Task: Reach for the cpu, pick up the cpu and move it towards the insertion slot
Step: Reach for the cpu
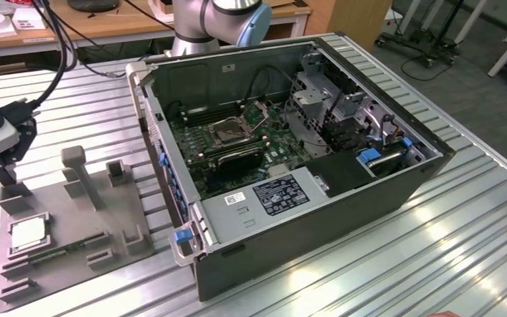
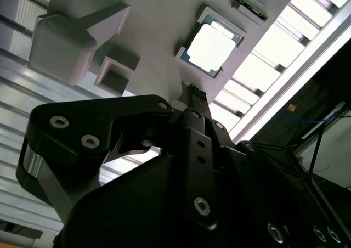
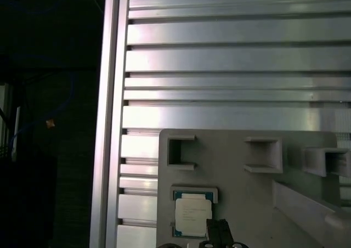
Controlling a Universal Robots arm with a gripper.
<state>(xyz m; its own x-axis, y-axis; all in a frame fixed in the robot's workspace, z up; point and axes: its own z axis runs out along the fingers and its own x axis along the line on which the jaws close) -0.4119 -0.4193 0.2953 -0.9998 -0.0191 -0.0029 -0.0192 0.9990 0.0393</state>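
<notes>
Ribbed aluminium tabletop (image 1: pixel 465 218), with a wooden desk (image 1: pixel 103 23) behind it along the upper edge of the exterior view. At the exterior view's far left, the gripper (image 1: pixel 5 177) hangs on its black and white wrist over the far end of a grey fixture plate (image 1: pixel 68 231), which lies flat on the tabletop in the lower left of the frame. Whether the jaws are released or clenched cannot be told; they grasp nothing. The cpu (image 1: pixel 26 232) lies flat in a square recess near the plate's left edge, silvery top upward, below the gripper in the frame and apart from it. In both wrist views the cpu (image 2: pixel 213 46) (image 3: pixel 192 216) sits framed in its recess, with the dark tip of the gripper near one of its corners. Upright grey blocks (image 1: pixel 76 173) and empty rectangular pockets stand on the plate to the right of the cpu. At the centre of the exterior view stands an open computer case (image 1: pixel 324 224), well apart from the cpu, with its green motherboard exposed. The insertion slot (image 1: pixel 233 130), a silver-framed square with a dark centre, lies on the motherboard's upper left part. The arm's base (image 1: pixel 214 20) rises behind the case at top centre.
</notes>
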